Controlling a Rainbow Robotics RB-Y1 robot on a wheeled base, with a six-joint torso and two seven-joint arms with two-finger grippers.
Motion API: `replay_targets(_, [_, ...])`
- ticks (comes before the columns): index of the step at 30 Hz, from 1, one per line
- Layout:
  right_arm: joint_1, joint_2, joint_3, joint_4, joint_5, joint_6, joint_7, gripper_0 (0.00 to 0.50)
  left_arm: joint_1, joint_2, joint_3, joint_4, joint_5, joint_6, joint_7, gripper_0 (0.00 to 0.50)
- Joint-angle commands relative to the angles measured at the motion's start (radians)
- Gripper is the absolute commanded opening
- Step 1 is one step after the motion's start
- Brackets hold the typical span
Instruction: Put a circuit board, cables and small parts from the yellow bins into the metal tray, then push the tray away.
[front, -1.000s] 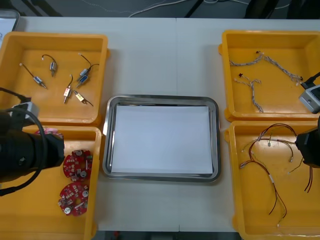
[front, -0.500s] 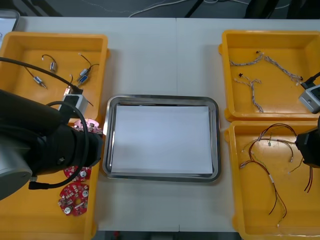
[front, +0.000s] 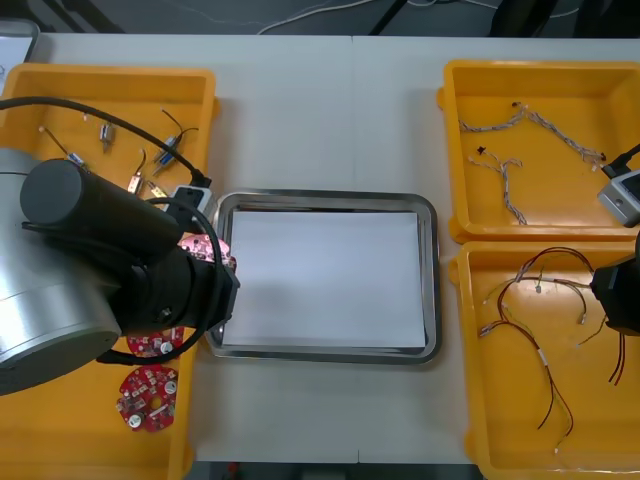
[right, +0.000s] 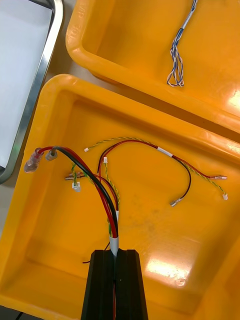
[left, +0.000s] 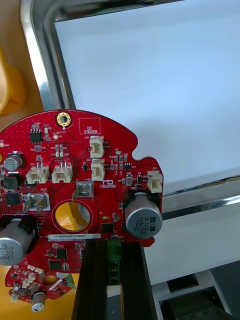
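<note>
Circuit board (left: 75, 190) is pinched in my left gripper (left: 112, 255) over the metal tray (left: 37, 75) edge, and my right gripper (right: 115, 257), I think, pinches a cable (right: 95, 185) above a yellow bin (right: 50, 240).

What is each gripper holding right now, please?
Left gripper: closed on a red circuit board by the metal tray.
Right gripper: closed on a red and black cable.

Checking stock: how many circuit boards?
3. One board in the left hand over the tray rim; two boards in the near-left bin, one half under the arm, which may hide more.
</note>
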Motion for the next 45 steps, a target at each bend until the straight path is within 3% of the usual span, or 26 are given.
replay_targets(1, [-0.014, -0.036, 0.01, -0.03, 0.008, 0.003, 0.011, 0.0, -0.116, 0.011, -0.093, 0.031, 0.009, 0.007, 0.198, 0.0])
replay_targets(7, [-0.014, -0.036, 0.01, -0.03, 0.008, 0.003, 0.011, 0.0, -0.182, -0.017, -0.157, 0.072, 0.009, 0.007, 0.267, 0.0])
replay_targets(18, [-0.014, -0.036, 0.01, -0.03, 0.008, 0.003, 0.011, 0.0, -0.187, -0.067, -0.209, 0.084, 0.004, 0.007, 0.293, 0.0])
replay_targets(30, [-0.014, -0.036, 0.01, -0.03, 0.008, 0.003, 0.011, 0.0, -0.187, -0.143, -0.335, 0.193, -0.137, 0.007, 0.288, 0.0])
replay_targets(45, [-0.014, -0.036, 0.01, -0.03, 0.008, 0.003, 0.011, 0.0, -0.187, -0.186, -0.407, 0.273, -0.155, -0.045, 0.28, 0.0])
